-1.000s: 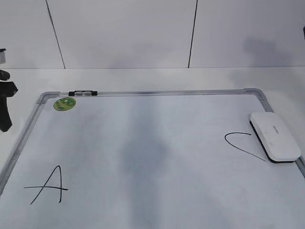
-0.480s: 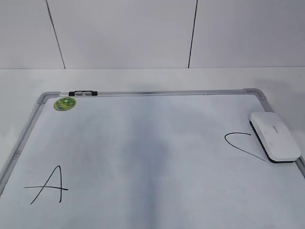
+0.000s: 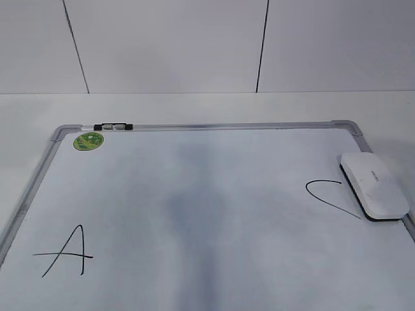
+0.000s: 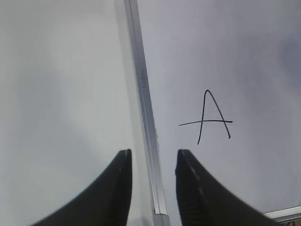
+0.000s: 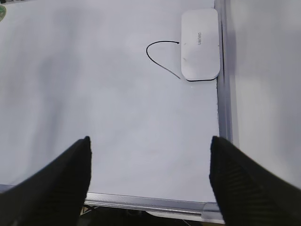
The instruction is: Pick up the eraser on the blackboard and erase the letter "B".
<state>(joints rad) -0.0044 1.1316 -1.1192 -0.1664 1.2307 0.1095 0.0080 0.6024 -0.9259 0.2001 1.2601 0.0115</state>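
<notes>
At the left, the left gripper (image 4: 153,162) hangs above the left frame of the blackboard (image 3: 39,172); its two dark fingers (image 4: 115,188) are a little apart, with the grey frame bar showing in the gap between them, and they hold nothing. Just right of this bar, on the near left part of the board, is a black "A" (image 3: 63,253). In the far left corner of the board sits a round green sticker (image 3: 88,140), and just beside it, on the far frame, lies a small black-and-silver marker (image 3: 112,126). The middle of the board has only a grey smudged shade, and no letter "B" is visible there. Further right is a curved black stroke (image 3: 327,194) that ends just short of the eraser (image 3: 374,185). The eraser lies flat on the board against its right frame, white side up, with no gripper touching it. The right gripper (image 5: 150,176) is above the near edge of the board, its fingers spread wide and empty, well apart from the eraser.
</notes>
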